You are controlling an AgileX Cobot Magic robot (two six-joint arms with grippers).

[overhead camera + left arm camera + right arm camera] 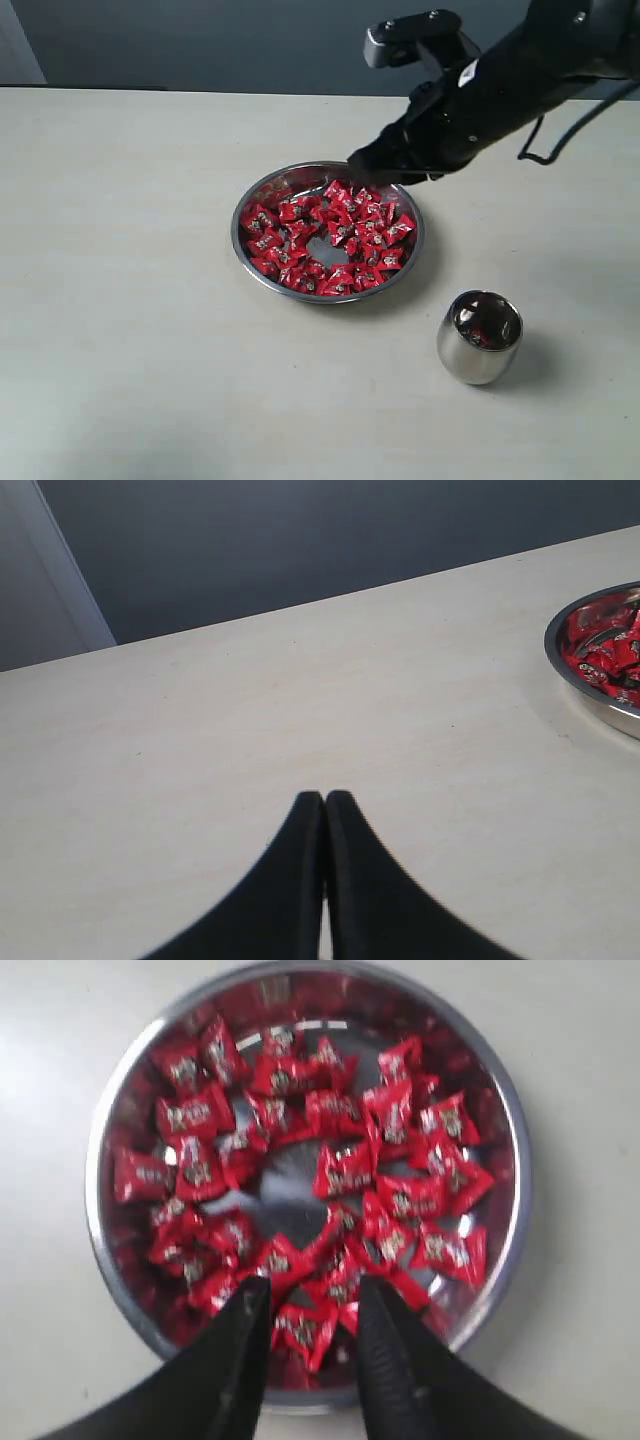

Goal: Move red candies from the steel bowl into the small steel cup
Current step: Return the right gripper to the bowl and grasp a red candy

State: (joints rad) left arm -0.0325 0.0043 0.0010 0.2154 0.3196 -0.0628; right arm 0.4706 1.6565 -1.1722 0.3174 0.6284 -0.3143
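Note:
The steel bowl (262,188) sits mid-table, filled with several red candies (365,225) around a bare patch of its bottom. My right gripper (362,166) hovers over the bowl's far rim. In the right wrist view this gripper (313,1295) is open above the candies (345,1165), its fingers still well clear of them. The small steel cup (480,337) stands upright at the front right, with red showing inside. My left gripper (325,798) is shut and empty over bare table, the bowl (590,695) off to one side.
The pale table (130,300) stretches wide to the left of the bowl and in front of it. A dark wall (200,40) runs behind the table's far edge. The right arm (520,80) reaches in from the upper right above the table.

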